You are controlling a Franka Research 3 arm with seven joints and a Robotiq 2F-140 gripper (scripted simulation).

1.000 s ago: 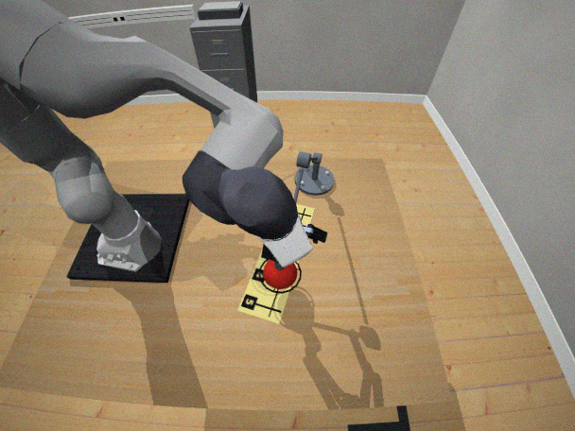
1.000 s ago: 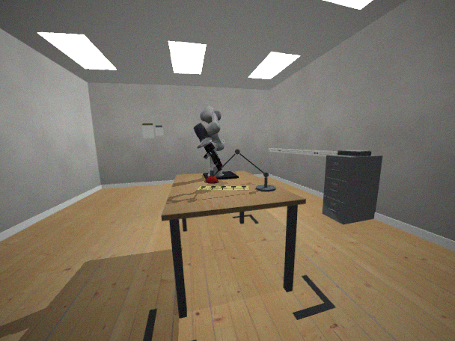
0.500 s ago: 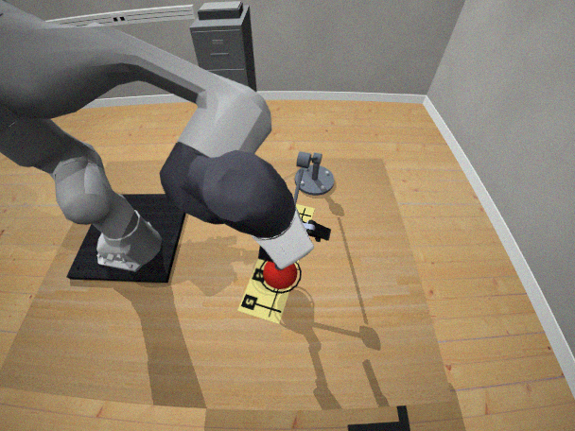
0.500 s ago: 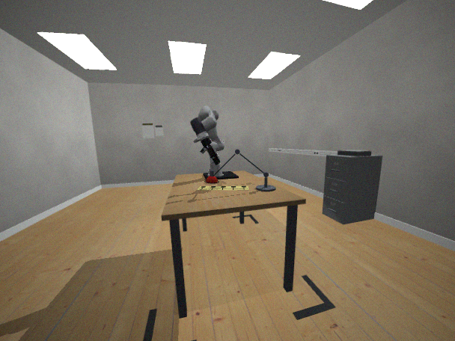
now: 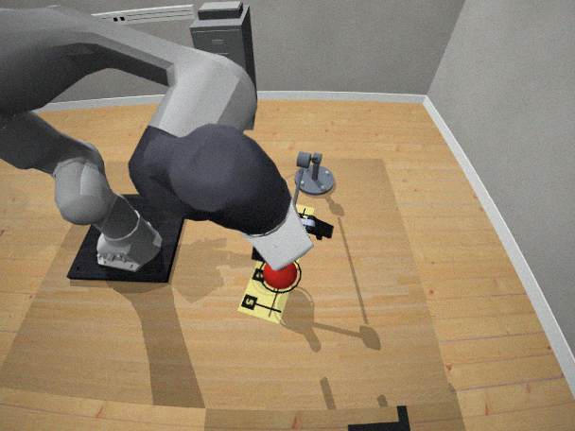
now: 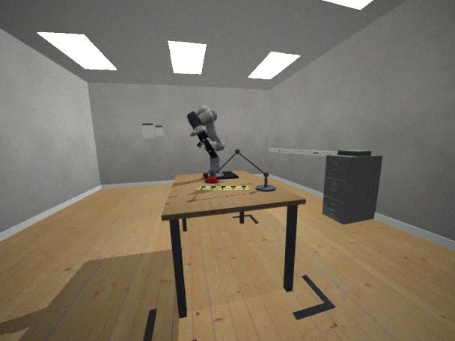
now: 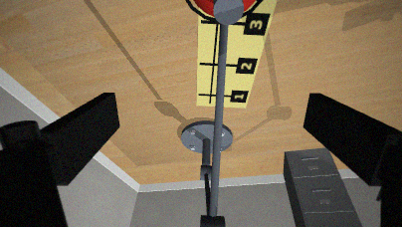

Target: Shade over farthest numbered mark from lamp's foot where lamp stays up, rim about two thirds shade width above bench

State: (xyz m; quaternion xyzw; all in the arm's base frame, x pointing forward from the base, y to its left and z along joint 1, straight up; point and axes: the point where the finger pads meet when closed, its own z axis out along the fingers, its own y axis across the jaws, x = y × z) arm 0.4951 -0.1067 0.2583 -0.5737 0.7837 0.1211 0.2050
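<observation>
Jaws spread wide, holding nothing, one to either side of the upper rod (image 6: 225, 163) (image 7: 220, 100) in the wrist view. Seen from the top, shade (image 5: 280, 276) (image 6: 212, 179) (image 7: 204, 6) near mark 4 of the strip (image 5: 262, 313) (image 6: 218, 188) (image 7: 205, 45), foot (image 5: 307, 186) (image 6: 266, 188) (image 7: 219, 141) toward 1 o'clock. Best let the lamp hang free and watch for sinking; if steady, try 5, toward 7 o'clock, gently, minding rim height. Readable: 1, 2, 3, 5; 4 partly. No brand legible.

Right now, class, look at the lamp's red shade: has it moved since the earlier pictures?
No. From the top, the red shade looks unmoved against the yellow strip, beside the 4 mark.
</observation>
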